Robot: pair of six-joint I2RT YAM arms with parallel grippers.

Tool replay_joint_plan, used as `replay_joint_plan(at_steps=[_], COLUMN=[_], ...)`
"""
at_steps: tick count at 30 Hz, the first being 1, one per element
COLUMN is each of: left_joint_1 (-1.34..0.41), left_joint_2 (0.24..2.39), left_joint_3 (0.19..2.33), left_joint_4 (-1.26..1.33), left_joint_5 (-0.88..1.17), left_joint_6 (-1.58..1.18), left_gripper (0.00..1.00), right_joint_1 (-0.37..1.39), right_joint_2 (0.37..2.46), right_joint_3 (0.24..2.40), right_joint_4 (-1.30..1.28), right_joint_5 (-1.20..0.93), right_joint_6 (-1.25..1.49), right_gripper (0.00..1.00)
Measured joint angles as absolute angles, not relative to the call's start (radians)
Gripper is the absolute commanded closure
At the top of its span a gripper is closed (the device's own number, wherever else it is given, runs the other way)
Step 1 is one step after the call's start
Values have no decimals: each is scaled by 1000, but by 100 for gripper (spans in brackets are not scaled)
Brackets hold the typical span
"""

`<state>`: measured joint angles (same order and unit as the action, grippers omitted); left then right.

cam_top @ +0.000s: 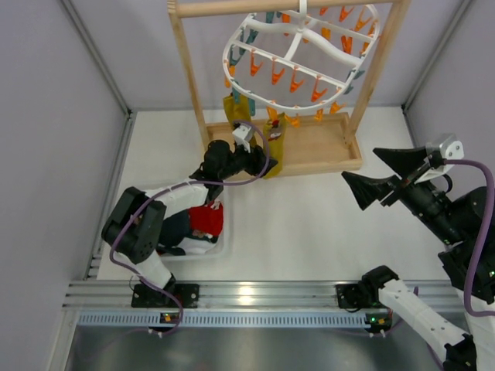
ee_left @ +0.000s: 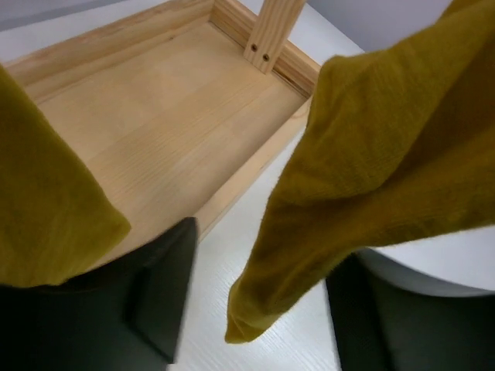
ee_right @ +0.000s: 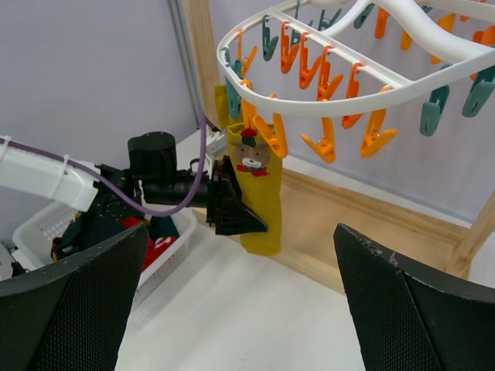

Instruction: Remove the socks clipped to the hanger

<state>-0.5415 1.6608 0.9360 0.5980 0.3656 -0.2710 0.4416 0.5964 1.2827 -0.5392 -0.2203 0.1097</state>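
I start with the bench: a flat white top with a faint grain, boxed in by plain matt grey walls on the left, far and right sides. A ribbed aluminium rail runs along the near edge.

The stand sits at the middle of the far edge. It is pale pine with square posts and a shallow, lipped tray base. The hanger hangs from its top bar, tilted. It is a smooth white plastic oval with wavy crossbars.

A white slotted plastic bin sits near the near-left corner, under the left arm. In it I see a red sock and some dark fabric, both crumpled.

Two mustard socks are clipped to the hanger's left rim and hang limp over the left end of the stand's base. The knit is soft and finely ribbed, and the nearer sock carries a small bear patch.

The left claw is spread wide, low beside the base. The toe of the nearer sock dangles between its black fingers, and I see no squeeze on the cloth. The right claw is also spread wide and holds nothing, raised by the right edge and facing the hanger.

The pegs are glossy orange and teal plastic and dangle in rows from the rim and crossbars.
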Motion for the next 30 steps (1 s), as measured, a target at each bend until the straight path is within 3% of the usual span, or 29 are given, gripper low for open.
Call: replay_joint_plan(at_steps=[2, 3, 6, 9, 22, 30], left_joint_1=[-547, -551, -575, -617, -960, -1113], left_joint_2=[1678, 1686, 1694, 1687, 1594, 1690], left_joint_3=[936, 936, 936, 931, 904, 1142], left_joint_4=[608, 612, 618, 635, 638, 555], left_joint_5=[389, 397, 399, 350, -106, -404], left_joint_6=[-291, -304, -324, -344, -290, -163], left_gripper=[56, 70, 92, 99, 100, 100], right_joint_1=[442, 442, 442, 442, 442, 442], right_joint_2=[597, 598, 599, 599, 599, 775], right_joint_3=[1283, 1283, 1283, 1282, 1323, 1502], right_joint_4=[-539, -539, -539, -539, -567, -642], right_joint_5=[-226, -226, -226, -220, 17, 73], right_joint_6=[110, 111, 115, 118, 177, 181], right_gripper=[1, 1, 0, 1, 3, 9])
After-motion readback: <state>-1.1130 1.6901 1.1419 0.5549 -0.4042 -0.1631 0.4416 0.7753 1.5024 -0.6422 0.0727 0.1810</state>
